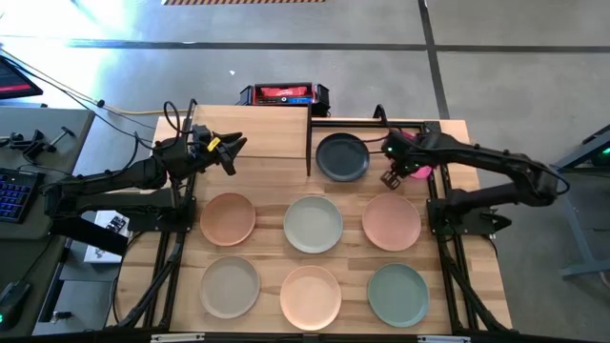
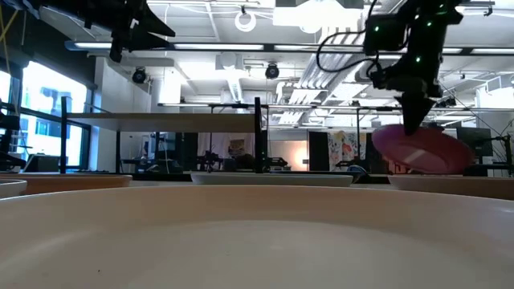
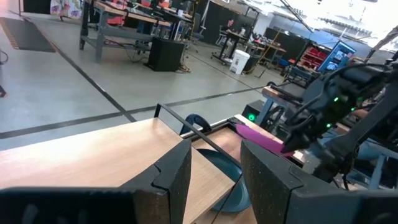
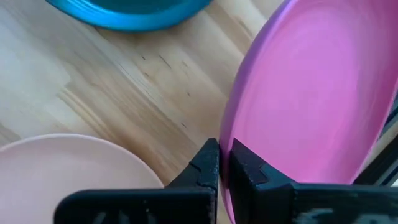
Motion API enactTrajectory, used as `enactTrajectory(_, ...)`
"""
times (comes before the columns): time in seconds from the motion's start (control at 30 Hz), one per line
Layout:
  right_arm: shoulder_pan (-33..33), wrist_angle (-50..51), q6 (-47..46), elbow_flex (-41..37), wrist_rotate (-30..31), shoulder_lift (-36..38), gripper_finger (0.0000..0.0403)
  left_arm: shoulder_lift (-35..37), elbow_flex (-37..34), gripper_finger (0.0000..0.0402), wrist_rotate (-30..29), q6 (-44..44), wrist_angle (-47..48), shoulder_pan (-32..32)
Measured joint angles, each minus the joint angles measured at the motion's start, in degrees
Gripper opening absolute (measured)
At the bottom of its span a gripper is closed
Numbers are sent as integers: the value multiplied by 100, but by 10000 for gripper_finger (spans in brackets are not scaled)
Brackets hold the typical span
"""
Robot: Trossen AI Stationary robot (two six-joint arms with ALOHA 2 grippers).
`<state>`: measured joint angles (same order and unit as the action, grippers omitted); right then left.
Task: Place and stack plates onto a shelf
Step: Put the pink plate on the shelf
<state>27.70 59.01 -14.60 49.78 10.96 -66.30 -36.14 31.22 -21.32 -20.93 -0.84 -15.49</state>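
Here the right gripper [image 4: 219, 163] has its fingers pinched tight on the magenta plate's [image 4: 311, 93] rim; the left gripper [image 3: 214, 168], fingers parted, seemingly holds nothing.

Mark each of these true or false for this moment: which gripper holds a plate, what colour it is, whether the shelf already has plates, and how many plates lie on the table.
1. The right gripper is shut on the rim of the magenta plate. True.
2. The magenta plate rests flat on the table. False: it is lifted and tilted, clear of the tabletop in the low view.
3. The left gripper holds a peach plate. False: it is open and empty, above the shelf.
4. The dark grey plate lies on the table beside the shelf. True.
5. Plates are already stacked on the shelf. False: its top is bare.
6. Six plates lie in two rows of three, nearer the front of the table. True.
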Motion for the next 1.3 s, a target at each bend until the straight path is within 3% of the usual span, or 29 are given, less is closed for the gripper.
enactTrajectory(0.33, -34, -106, 499, 619, 42, 627, 0, 0, 0, 126, 0, -2, -4, -1)
enactTrajectory(0.7, -238, -1350, 1594, 1691, 57, 629, 0, 0, 0, 126, 139, -9, -7, 0)
enactTrajectory(1.03, -299, -2568, 2108, 1777, -50, 543, 0, 0, 0, 126, 719, -452, -9, 0)
enactTrajectory(1.3, -770, -3846, 3276, 1777, -92, 64, 0, 0, 0, 126, 841, -1035, -9, 15)
